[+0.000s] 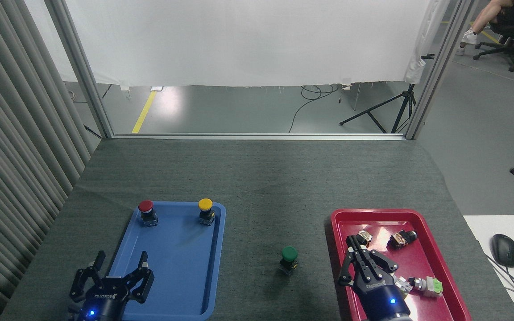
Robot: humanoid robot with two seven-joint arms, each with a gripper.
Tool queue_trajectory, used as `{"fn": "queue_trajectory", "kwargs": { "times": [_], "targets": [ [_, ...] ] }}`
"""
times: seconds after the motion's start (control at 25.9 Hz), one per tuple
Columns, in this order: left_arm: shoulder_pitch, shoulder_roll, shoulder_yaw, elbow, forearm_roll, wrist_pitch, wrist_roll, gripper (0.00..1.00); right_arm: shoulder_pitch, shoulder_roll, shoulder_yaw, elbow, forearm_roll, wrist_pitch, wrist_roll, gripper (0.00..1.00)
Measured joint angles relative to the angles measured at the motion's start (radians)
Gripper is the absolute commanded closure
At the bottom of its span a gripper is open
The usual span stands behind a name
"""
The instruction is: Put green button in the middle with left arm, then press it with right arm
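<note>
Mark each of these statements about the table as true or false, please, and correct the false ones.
1. The green button stands on the mat between the two trays. True.
2. The left gripper holds the green button. False: it is open and empty, at the blue tray's near left corner.
3. The red button is in the red tray. False: it is in the blue tray.
4. The right gripper's fingers are closed together. True.
</note>
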Motion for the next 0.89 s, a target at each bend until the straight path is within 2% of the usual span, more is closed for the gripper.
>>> {"fn": "queue_trajectory", "kwargs": {
  "times": [0.23,0.42,0.62,0.89],
  "targets": [
    [0.0,-0.001,0.006,0.009,0.007,-0.006,0.0,0.01,-0.089,0.084,0.134,0.119,0.058,0.101,0.014,1.0],
    [-0.001,0.0,0.007,0.014,0.02,-0.007,0.0,0.01,-0.154,0.132,0.214,0.242,0.072,0.16,0.02,1.0],
    [-0.001,0.0,0.008,0.016,0.028,-0.006,0.0,0.01,-0.185,0.15,0.237,0.336,0.072,0.182,0.007,1.0],
    [-0.003,0.0,0.011,0.018,0.03,-0.006,0.0,0.01,-0.193,0.153,0.26,0.4,0.07,0.19,-0.038,1.0]
  ]
}}
